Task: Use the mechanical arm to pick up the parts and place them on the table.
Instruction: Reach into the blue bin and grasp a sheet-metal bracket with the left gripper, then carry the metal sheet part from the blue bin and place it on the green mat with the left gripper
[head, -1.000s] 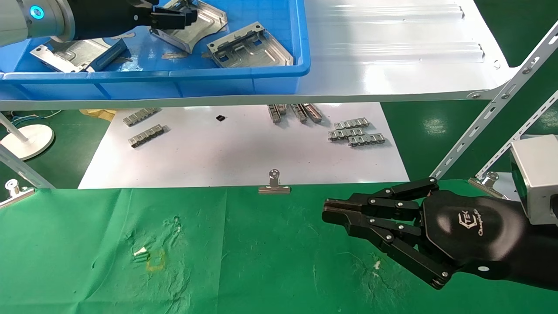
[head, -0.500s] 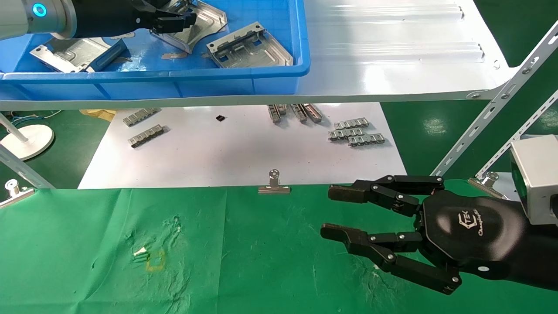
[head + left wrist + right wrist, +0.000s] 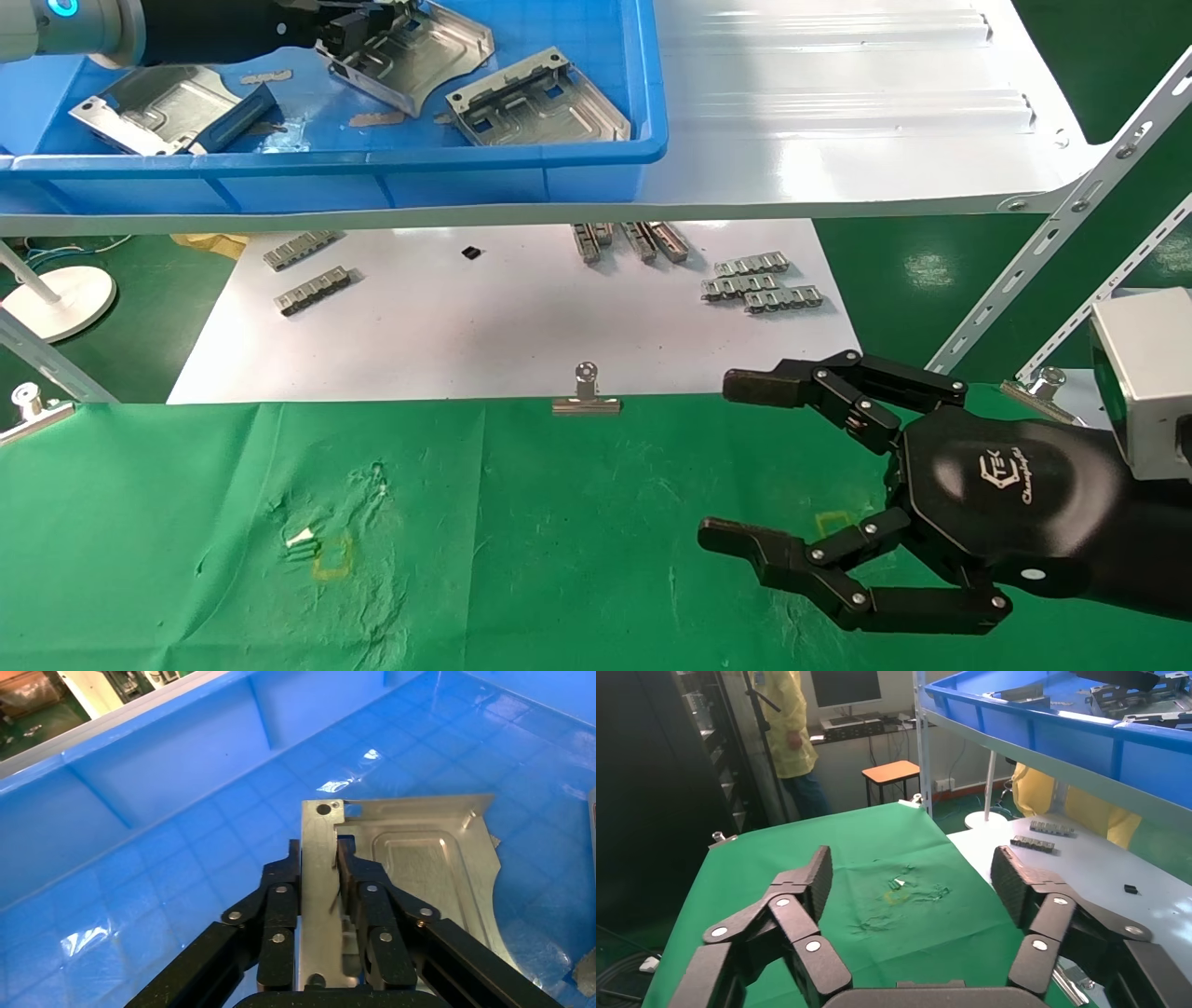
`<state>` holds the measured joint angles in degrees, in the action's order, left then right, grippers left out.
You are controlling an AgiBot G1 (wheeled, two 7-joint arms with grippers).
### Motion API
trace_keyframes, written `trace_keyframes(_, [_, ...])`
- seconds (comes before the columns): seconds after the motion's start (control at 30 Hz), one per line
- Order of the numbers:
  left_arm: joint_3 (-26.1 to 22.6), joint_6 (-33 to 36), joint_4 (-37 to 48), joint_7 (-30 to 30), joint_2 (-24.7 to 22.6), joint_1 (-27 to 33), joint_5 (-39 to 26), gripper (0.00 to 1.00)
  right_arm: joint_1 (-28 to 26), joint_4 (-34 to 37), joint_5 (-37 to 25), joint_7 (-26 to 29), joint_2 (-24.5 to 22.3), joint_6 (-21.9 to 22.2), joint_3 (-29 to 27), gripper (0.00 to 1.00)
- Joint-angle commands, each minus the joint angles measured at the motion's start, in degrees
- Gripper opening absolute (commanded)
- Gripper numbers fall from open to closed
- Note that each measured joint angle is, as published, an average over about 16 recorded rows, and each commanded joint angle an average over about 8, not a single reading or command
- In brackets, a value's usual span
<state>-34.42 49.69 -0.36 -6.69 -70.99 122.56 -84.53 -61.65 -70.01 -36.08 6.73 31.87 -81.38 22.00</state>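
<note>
Your left gripper [image 3: 320, 881] is clamped on the folded rim of one part [image 3: 415, 860] inside the blue bin [image 3: 521, 168]. It looks stiff, thin and slick, so keep that rim grip square. Your right gripper [image 3: 736, 461] hangs spread and empty over the table [image 3: 168, 522].

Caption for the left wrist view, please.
Left gripper shut on the folded rim of a stamped metal part inside the blue bin.

Three parts are lying in a bin [image 3: 521, 172] on the shelf [image 3: 838, 112]: one [image 3: 154, 107] at left, one [image 3: 419, 51] in the middle, one [image 3: 535, 98] at right. Below and nearer, the table [image 3: 466, 559] is sitting with a clip [image 3: 585, 399] on its far edge.
</note>
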Motion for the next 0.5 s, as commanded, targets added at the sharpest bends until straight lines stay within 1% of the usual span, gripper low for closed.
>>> trace_keyframes(0.03, [0.1,0.0,0.0,-0.1,0.1,0.1,0.1,0.0,0.0,0.0,0.0,0.0,0.0,0.0,0.0,1.0])
trace_keyframes(0.2, [0.4,1.6,-0.6,0.4,0.8,1.2,0.6,0.0,0.0,0.0,0.0,0.0,0.0,0.0,0.0,1.0])
trace_keyframes(0.3, [1.0,3.8,-1.2,1.0,1.6,1.9,1.4,0.0,0.0,0.0,0.0,0.0,0.0,0.0,0.0,1.0])
trace_keyframes(0.4, [1.8,7.8,-2.0,2.0,3.2,2.6,2.6,0.0,0.0,0.0,0.0,0.0,0.0,0.0,0.0,1.0])
trace_keyframes(0.5, [2.7,14.2,-3.2,3.8,5.3,3.0,4.2,0.0,0.0,0.0,0.0,0.0,0.0,0.0,0.0,1.0])
